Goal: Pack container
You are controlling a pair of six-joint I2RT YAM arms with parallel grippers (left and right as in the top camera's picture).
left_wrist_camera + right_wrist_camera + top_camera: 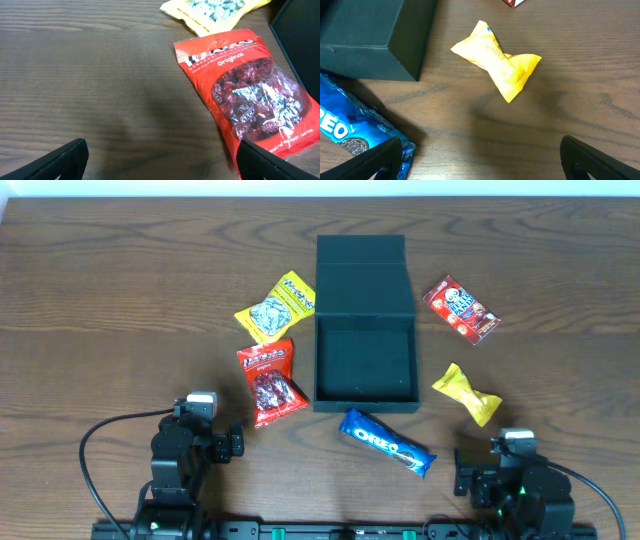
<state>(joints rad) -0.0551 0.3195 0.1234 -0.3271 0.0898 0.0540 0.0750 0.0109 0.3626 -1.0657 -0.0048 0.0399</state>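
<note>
Left pincer (161,162), right pincer (480,160) both spread wide, empty. Container (365,406) looks stiff, matte, probably light, might slide on desk (100,300). I'd pinch thin right wall or far edge of lid (362,275).

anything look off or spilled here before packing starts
Nothing spilled or torn. The container is flipped open and empty. The small yellow packet is pinched in the middle like a bow, likely just its wrapping, and the Oreo pack lies slanted by the container's near edge.
</note>
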